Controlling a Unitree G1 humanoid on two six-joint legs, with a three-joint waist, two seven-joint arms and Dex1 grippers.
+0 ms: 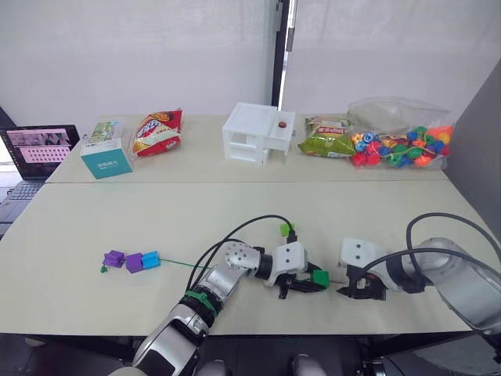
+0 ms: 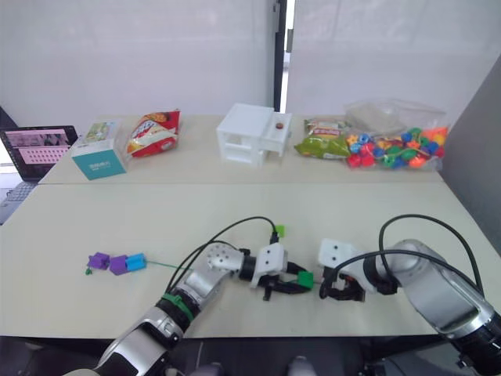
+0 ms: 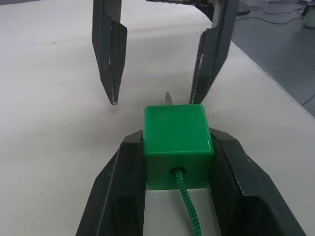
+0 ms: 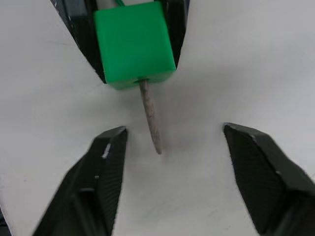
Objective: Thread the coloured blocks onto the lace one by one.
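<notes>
Left claw (image 3: 179, 162) clamps the green block (image 3: 178, 142) with the lace (image 3: 189, 211) run through, so the tip (image 4: 150, 118) pokes out. Right claw (image 4: 189, 172) gapes empty around the tip, likely to pull. Three threaded blocks (image 1: 130, 260) lie to the left on the table (image 1: 94, 227).

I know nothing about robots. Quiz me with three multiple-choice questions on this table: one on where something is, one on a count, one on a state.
1. Where is the bag of mixed beads?
A. far right of the table
B. beside the laptop
C. at the near edge

2. How many blocks sit bunched at the lace's left end?
A. one
B. three
C. five

3. What is the left tool doing?
A. hanging open
B. gripping the dark green block
C. holding a snack bag

Answers: 1 A, it lies past the white shelf. 2 B, two purple blocks and one blue block. 3 B, its fingers clamp the cube with the lace's tip poking out toward the open right tool.
</notes>
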